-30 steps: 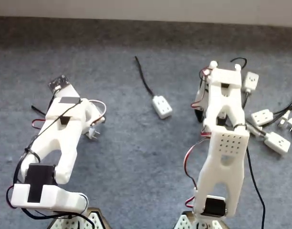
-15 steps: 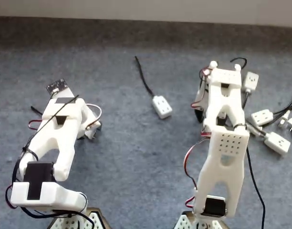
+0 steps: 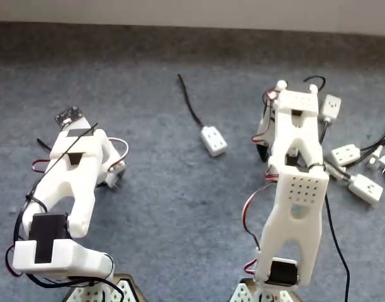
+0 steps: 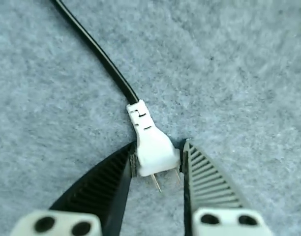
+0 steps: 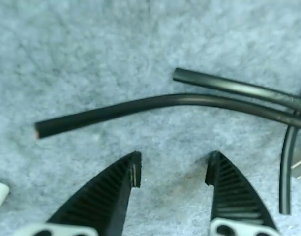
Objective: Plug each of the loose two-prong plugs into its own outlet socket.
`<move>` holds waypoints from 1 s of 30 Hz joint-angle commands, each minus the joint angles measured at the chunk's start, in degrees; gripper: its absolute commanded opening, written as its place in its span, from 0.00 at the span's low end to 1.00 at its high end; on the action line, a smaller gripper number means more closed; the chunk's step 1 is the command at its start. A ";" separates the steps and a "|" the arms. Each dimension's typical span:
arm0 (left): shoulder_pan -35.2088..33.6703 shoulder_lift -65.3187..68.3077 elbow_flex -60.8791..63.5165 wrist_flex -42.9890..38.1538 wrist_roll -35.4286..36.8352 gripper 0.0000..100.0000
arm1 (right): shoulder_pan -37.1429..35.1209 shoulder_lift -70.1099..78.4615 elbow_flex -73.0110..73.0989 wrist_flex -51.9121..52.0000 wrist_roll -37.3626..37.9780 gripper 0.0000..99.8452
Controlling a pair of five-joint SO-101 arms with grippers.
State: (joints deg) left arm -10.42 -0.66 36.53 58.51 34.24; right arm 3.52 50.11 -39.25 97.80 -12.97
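Observation:
A white two-prong plug (image 4: 153,150) on a black cord (image 4: 96,54) sits between the fingers of my left gripper (image 4: 158,160), which is shut on its body, prongs toward the camera, just over the grey carpet. In the high view that arm (image 3: 76,170) is at the left. A loose white outlet socket (image 3: 213,140) with a black cord lies mid-table. My right gripper (image 5: 172,169) is open over bare carpet, a little short of two black cords (image 5: 155,105). The right arm (image 3: 296,163) stands beside more sockets (image 3: 367,187).
Two further white sockets (image 3: 345,154) (image 3: 331,107) and loose plugs (image 3: 384,160) lie tangled with black cords at the far right. A cut cord end (image 5: 40,130) lies before the right gripper. Open carpet stretches between the two arms.
The left arm has swung left and slightly back toward its base, carrying the plug with it. The right arm and the sockets have not moved.

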 commanded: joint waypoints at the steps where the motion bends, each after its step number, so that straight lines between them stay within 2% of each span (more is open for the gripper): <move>1: -0.92 -0.66 -0.66 0.70 -5.01 0.04 | -1.19 -0.40 -0.31 -0.31 -0.35 0.22; 5: -1.19 -1.10 -0.66 0.70 -9.76 0.01 | -1.19 -0.40 -0.31 -0.31 -0.35 0.22; 9: -5.49 -0.75 -1.98 0.79 -13.89 0.01 | -1.19 -0.40 -0.13 -0.48 -0.35 0.22; 15: -16.84 -0.57 -6.02 0.79 -34.73 0.01 | -1.19 -0.40 -0.04 -2.24 -0.35 0.22; 21: -29.67 -0.57 -11.12 0.79 -49.49 0.01 | -1.27 -0.31 0.04 -2.24 -0.44 0.22; 30: -41.27 -0.40 -11.38 0.62 -77.36 0.01 | -1.63 -0.31 2.77 -4.00 -0.35 0.22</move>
State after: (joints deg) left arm -48.48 -0.66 26.86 58.68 -35.30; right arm 3.43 49.93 -37.85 95.87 -12.97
